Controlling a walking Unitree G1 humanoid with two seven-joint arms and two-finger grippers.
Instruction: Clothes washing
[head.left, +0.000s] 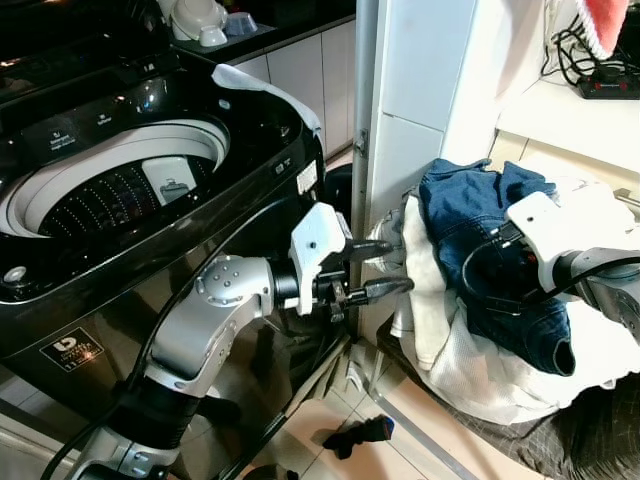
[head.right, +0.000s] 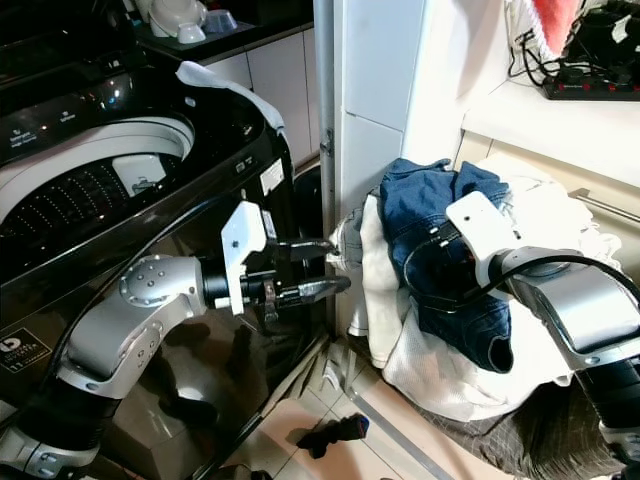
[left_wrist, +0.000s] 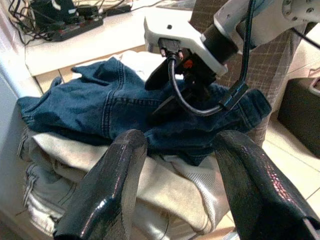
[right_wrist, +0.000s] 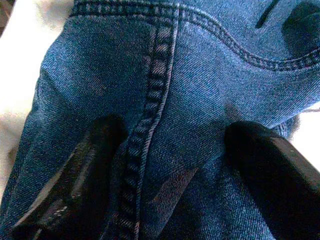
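Two grippers at laundry pile beside black top-loading washing machine: right gripper spread, pressing into blue denim jeans atop white clothes; left gripper parted, empty, nearby.

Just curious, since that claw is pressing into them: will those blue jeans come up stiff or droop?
The blue jeans will likely droop; they lie crumpled over the clothes pile. Thick seams suggest some weight. The right end effector, fingers spread on the denim, might drag neighbouring pieces.
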